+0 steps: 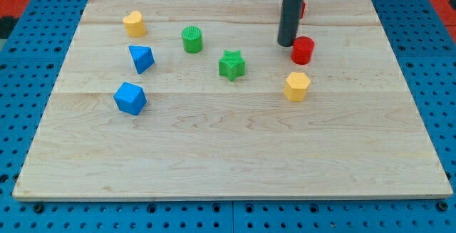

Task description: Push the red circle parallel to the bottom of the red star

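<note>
The red circle (302, 50) appears light, rigid and free-sliding; the red star (302, 8) is mostly hidden. My tip (286, 44), fingerless, touches its upper-left edge; push through centre.

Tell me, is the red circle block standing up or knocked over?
Standing up. The red circle sits on the board with its flat round top facing up. My tip is right beside it, on the view's left.

Single camera view, raised, angled down at the wooden tabletop (235, 154) from its near long edge. Whole board in frame, far edge foreshortened, blue perforated base (28, 62) visible round it. Moderate distance; no second view.
</note>
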Controlling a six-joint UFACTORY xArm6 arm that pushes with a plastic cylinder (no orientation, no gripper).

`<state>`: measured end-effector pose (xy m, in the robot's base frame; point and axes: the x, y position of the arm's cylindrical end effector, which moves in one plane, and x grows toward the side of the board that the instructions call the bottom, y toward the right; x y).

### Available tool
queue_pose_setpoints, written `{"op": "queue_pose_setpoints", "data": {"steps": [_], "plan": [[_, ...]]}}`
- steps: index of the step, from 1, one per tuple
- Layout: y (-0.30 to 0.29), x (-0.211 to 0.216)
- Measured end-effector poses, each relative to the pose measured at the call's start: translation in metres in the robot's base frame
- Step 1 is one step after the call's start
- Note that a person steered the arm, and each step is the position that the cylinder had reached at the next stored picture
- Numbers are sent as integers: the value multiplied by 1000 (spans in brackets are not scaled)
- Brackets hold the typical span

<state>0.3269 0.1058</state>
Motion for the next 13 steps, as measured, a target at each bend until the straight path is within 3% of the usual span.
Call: {"op": "queue_pose_setpoints", "data": {"steps": [1,2,3,4,6,11,12,13], "plan": [[-7,-9],[66,-32],[120,24],[96,74],[60,57],[37,-18],[81,13],[101,87]]}}
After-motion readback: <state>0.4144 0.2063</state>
